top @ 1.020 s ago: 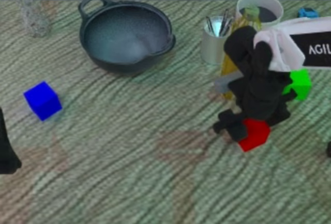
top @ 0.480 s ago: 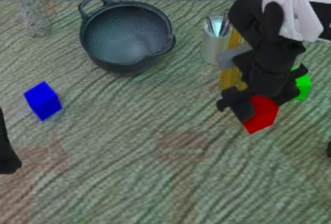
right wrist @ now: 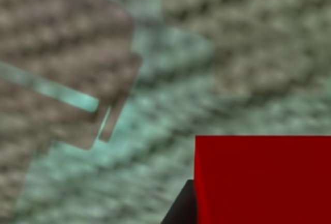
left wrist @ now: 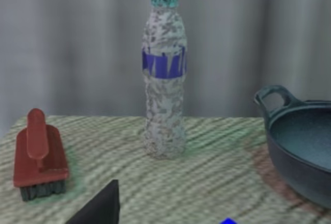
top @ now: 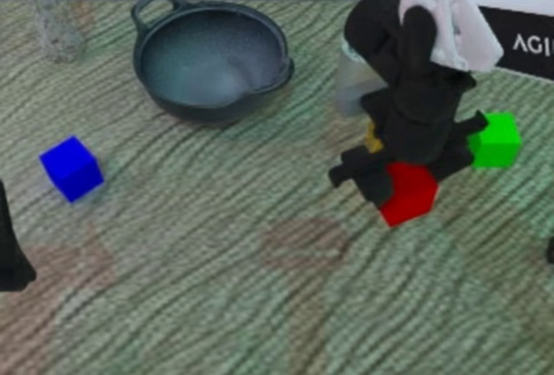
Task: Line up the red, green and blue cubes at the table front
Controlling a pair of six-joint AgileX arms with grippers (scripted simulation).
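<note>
The right gripper (top: 400,186) hangs over the table's right half, fingers clamped; the left arm (top: 10,249) sits parked at the left edge.

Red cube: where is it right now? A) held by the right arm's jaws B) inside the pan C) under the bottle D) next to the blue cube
A: the right gripper has its jaws closed on the red cube, which fills a corner of the right wrist view.

red cube (top: 409,193): bright red
green cube (top: 496,139): bright green
blue cube (top: 71,168): deep blue
worktop (top: 216,288): wavy green-beige, brownish patches
pan (top: 210,61): dark grey
bottle (left wrist: 164,74): clear, blue label
brush (left wrist: 39,155): reddish-brown
</note>
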